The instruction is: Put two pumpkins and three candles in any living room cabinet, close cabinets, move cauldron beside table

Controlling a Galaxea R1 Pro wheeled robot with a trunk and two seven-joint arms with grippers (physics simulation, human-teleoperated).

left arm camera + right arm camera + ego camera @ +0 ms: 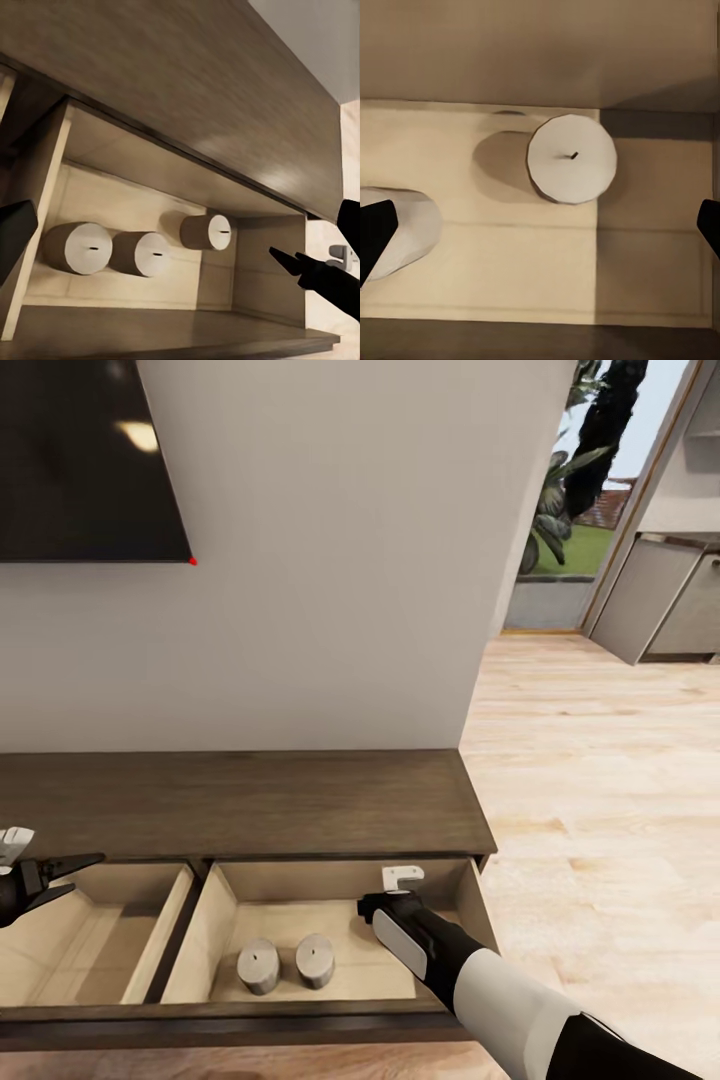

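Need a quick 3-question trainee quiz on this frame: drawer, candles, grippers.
1. How many candles stand in the cabinet's open right-hand drawer?
2. True or false: the right gripper has its fingers shut on a candle.
3. What hangs on the wall above the cabinet? A) dark screen B) mirror C) shelf

Key: 1) three; 2) false, the fingers are spread wide above one candle; 3) A

Three candles [286, 964] stand in the cabinet's [240, 800] open drawer beside the right gripper [385, 905], apparently open.
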